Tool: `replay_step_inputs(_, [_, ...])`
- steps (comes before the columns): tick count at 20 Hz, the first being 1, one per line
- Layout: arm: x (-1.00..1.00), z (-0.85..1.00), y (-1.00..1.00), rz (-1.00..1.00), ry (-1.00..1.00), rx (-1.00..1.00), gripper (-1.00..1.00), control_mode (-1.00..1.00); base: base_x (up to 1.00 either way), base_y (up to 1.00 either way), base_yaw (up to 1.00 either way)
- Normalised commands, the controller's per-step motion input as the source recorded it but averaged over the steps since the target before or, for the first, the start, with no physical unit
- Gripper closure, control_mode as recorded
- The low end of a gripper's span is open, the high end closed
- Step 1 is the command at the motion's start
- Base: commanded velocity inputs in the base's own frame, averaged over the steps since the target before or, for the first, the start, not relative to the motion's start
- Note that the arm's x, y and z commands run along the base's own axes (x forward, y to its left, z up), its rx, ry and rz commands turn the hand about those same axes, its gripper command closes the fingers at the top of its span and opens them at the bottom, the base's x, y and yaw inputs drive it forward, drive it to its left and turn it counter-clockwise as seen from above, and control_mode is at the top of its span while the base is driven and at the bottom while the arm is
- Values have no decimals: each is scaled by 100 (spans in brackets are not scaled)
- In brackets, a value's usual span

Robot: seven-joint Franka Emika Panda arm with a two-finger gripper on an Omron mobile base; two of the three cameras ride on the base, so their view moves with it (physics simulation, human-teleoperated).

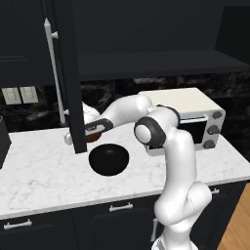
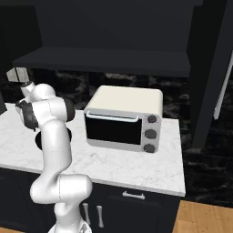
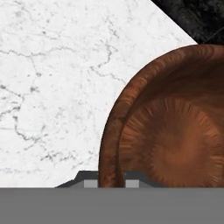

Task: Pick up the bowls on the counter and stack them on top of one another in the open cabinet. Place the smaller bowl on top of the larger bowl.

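Hand view shows your gripper [image 3: 111,180] astride the smaller bowl [image 3: 168,127] rim, jaws closed, one fingertip each side. You have the rim gripped: keep hold and next lift clear of the counter [image 3: 52,87].

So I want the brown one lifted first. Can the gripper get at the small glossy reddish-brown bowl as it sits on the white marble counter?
Probably yes: the gripper is already low at the small glossy reddish-brown bowl, its fingertips either side of the rim, with nothing between.
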Motion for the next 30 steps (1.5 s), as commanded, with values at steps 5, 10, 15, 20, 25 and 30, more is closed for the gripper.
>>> replay_step_inputs(5, [-25,22,0,0,-1,0,100,-100,0,0,0])
replay_step_inputs(10, [-46,31,0,0,0,0,100,-100,0,0,0])
replay_step_inputs(15, [-59,6,-9,0,3,0,100,-100,0,0,0])
replay_step_inputs(20, [-60,0,-19,-2,8,1,100,-100,0,0,0])
replay_step_inputs(25, [-45,0,-21,-3,11,1,100,-100,0,0,0])
replay_step_inputs(30, [0,-14,-18,0,11,0,100,-100,0,0,0])
